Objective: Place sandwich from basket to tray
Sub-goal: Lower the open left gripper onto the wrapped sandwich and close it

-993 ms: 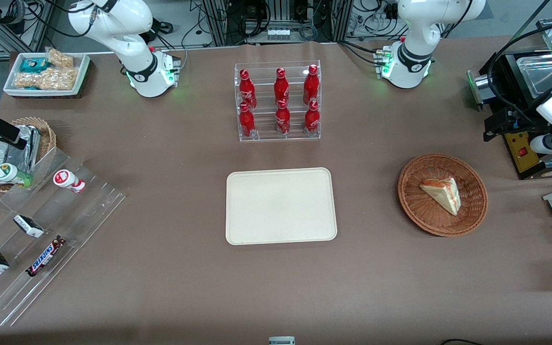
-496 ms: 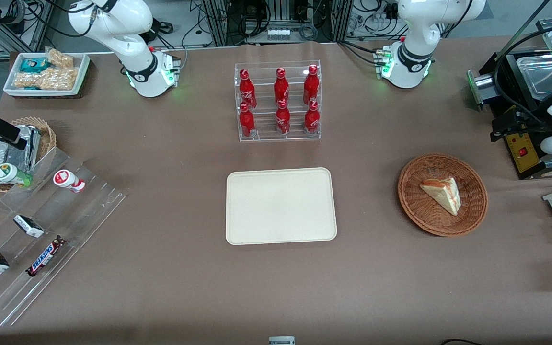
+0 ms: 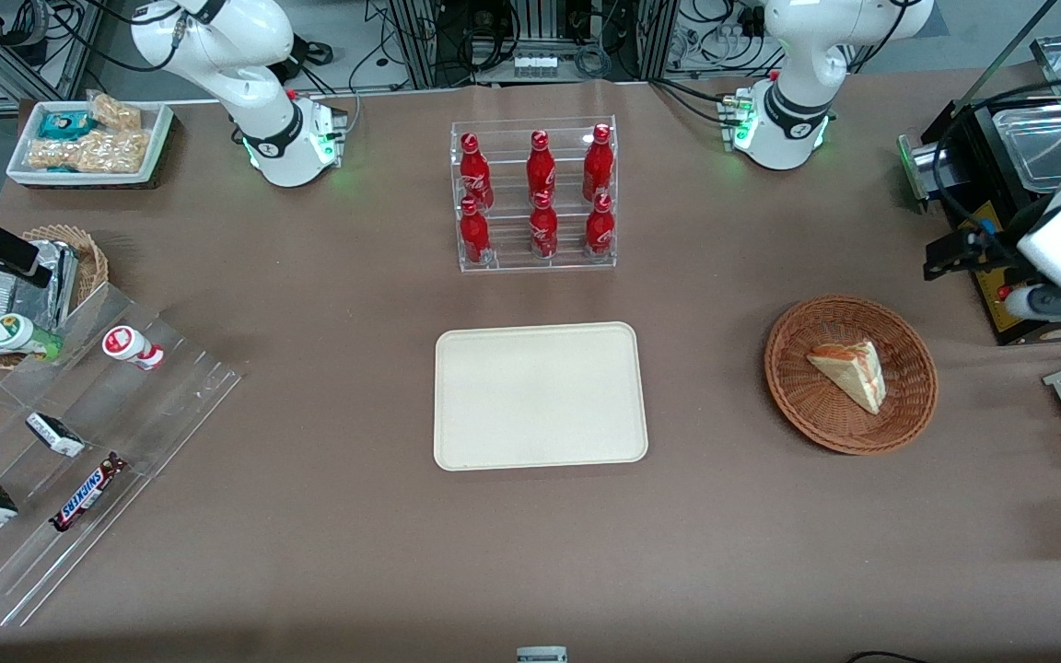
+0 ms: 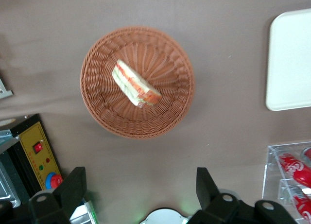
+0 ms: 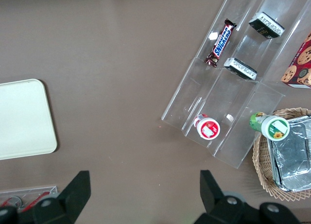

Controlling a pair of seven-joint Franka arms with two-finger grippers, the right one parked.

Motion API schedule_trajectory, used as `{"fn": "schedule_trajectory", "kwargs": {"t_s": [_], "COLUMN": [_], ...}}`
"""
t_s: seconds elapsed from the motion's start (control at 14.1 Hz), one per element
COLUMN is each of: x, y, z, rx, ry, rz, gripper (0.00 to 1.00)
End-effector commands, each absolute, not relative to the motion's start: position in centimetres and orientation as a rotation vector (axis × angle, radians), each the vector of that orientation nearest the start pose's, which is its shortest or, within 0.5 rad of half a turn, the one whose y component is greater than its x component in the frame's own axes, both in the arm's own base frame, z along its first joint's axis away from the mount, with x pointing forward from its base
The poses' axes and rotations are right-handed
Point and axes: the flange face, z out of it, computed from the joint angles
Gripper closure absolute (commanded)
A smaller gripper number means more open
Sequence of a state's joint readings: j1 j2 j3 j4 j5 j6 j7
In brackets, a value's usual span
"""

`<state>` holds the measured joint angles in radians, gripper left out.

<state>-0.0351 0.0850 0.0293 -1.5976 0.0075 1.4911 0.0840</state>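
We are hovering the end effector point(image 4: 141, 192), fingers spread wide and holding nothing, above the worktop point(image 3: 309, 534) near the basket point(image 3: 851, 374); sandwich point(image 3: 850, 371) is lying inside it, tray point(image 3: 540, 395) well apart.

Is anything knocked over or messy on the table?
Nothing stands out. The sandwich lies in the basket, the tray sits flat, and the red bottles stand upright in their rack. The claw hangs open above the table near the basket.
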Motion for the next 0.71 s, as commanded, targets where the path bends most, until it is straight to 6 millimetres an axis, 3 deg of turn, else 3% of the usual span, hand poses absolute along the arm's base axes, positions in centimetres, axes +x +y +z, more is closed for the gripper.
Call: {"fn": "schedule_trajectory", "kwargs": {"t_s": [0.0,0.28,0.43,0.64], "x": [57.5,56.8,56.2,55.8], "y": [0.6,1.1,2.4,2.4], "z": [50.3,41.2,37.7,35.3], "rx": [-3.096,-3.099,-3.104,-3.052], "ry": [0.101,0.074,-0.023,-0.467], "rz": [0.383,0.350,0.293,0.218], "gripper": [0.00,0.00,0.00,0.00]}}
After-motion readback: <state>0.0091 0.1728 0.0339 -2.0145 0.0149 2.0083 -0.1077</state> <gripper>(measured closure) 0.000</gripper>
